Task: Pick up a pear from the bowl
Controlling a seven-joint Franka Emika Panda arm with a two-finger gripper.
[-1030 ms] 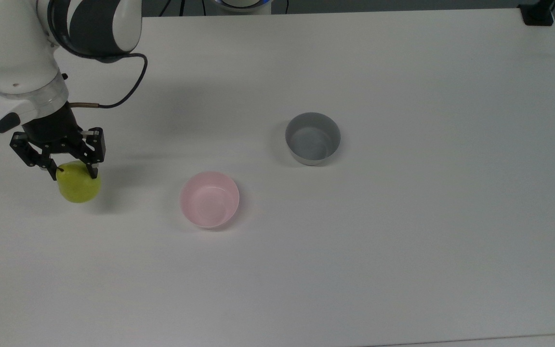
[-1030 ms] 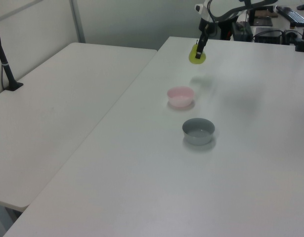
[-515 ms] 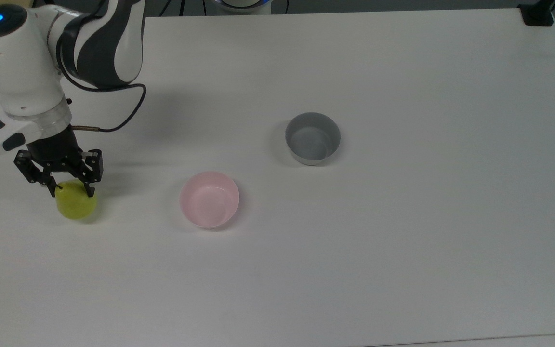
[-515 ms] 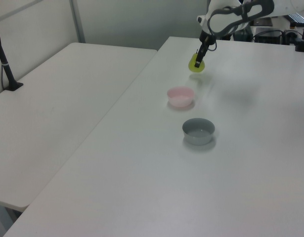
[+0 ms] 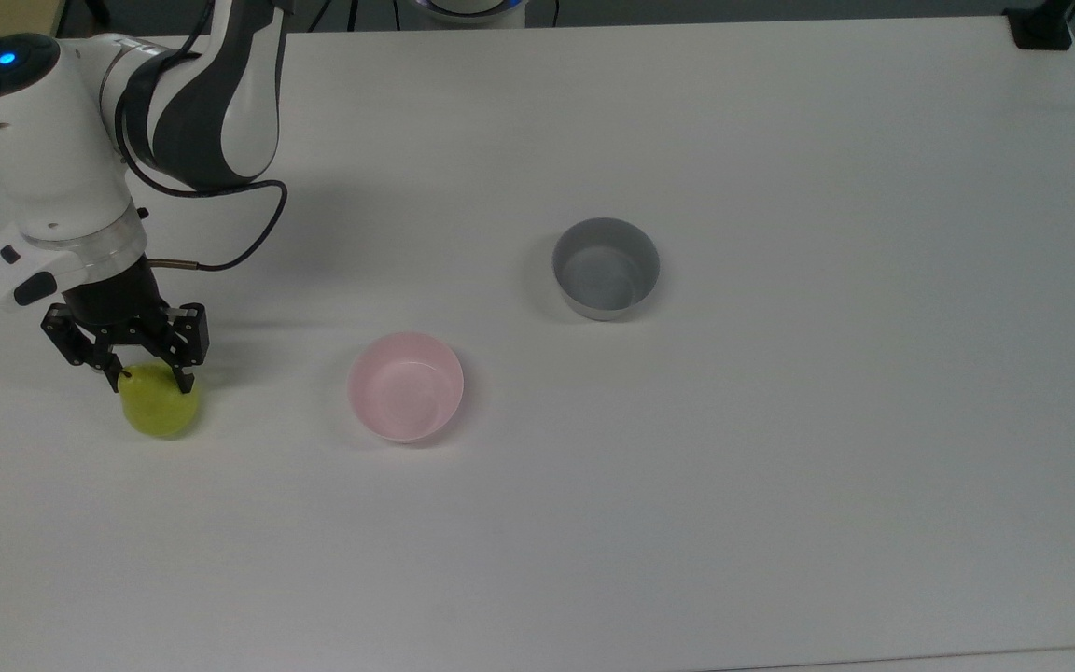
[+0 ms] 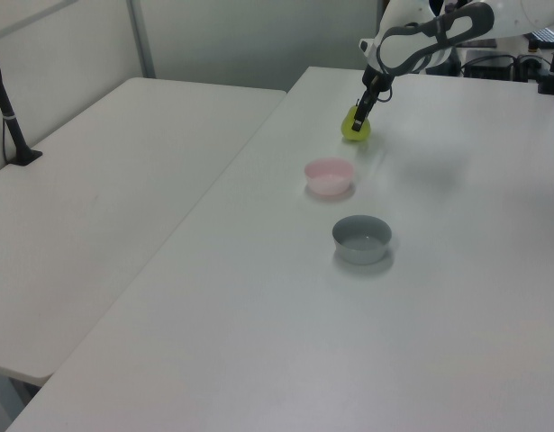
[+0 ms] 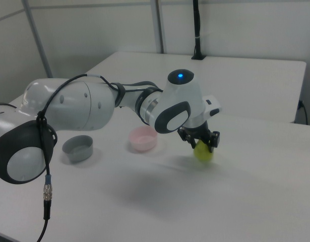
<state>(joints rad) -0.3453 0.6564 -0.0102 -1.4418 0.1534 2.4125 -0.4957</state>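
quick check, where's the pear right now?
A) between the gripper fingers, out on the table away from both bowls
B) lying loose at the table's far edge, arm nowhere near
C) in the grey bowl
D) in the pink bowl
A: the pear sits between the fingers of the gripper at the top view's left, well apart from the pink bowl and the grey bowl, both of which are empty.

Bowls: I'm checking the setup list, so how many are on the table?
2. The pink bowl sits near the table's middle, and the grey bowl is up and to its right in the top view. Both look empty.
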